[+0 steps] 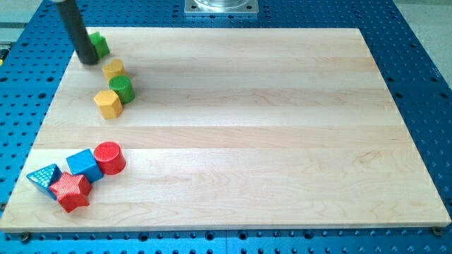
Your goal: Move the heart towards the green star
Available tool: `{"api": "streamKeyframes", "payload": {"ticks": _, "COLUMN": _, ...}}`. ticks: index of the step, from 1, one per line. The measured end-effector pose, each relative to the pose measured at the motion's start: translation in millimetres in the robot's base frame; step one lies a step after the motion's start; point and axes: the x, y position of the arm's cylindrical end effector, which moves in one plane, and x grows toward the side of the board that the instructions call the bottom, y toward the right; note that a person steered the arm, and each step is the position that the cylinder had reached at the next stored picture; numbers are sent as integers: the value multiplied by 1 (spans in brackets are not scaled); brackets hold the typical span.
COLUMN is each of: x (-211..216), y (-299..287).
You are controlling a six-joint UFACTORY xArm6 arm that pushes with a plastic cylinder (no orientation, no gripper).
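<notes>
My tip [88, 61] rests on the board at the view's top left. It touches the left side of a green block [100, 45], apparently the star, which the rod partly hides. A yellow block [113, 69], apparently the heart, lies just below and right of my tip, a short gap from the green star. A green cylinder [121, 88] sits just below the heart. A yellow hexagon-like block [108, 103] lies below that.
At the view's bottom left sits a cluster: a red cylinder [109, 157], a blue cube [85, 165], a blue triangle [44, 176] and a red star [70, 192]. The wooden board [247, 127] lies on a blue perforated table [417, 63].
</notes>
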Motion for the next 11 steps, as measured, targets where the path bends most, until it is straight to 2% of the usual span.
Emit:
{"api": "streamKeyframes", "payload": {"ticks": 1, "x": -23, "y": 5}}
{"api": "streamKeyframes", "payload": {"ticks": 2, "x": 9, "y": 2}}
{"api": "streamKeyframes", "payload": {"ticks": 3, "x": 72, "y": -4}}
{"api": "streamKeyframes", "payload": {"ticks": 5, "x": 96, "y": 76}}
{"api": "streamKeyframes", "payload": {"ticks": 6, "x": 86, "y": 115}}
{"api": "streamKeyframes", "payload": {"ticks": 7, "x": 48, "y": 94}}
{"api": "streamKeyframes", "payload": {"ticks": 9, "x": 88, "y": 49}}
{"api": "streamKeyframes", "payload": {"ticks": 10, "x": 79, "y": 47}}
{"api": "streamKeyframes", "payload": {"ticks": 11, "x": 77, "y": 13}}
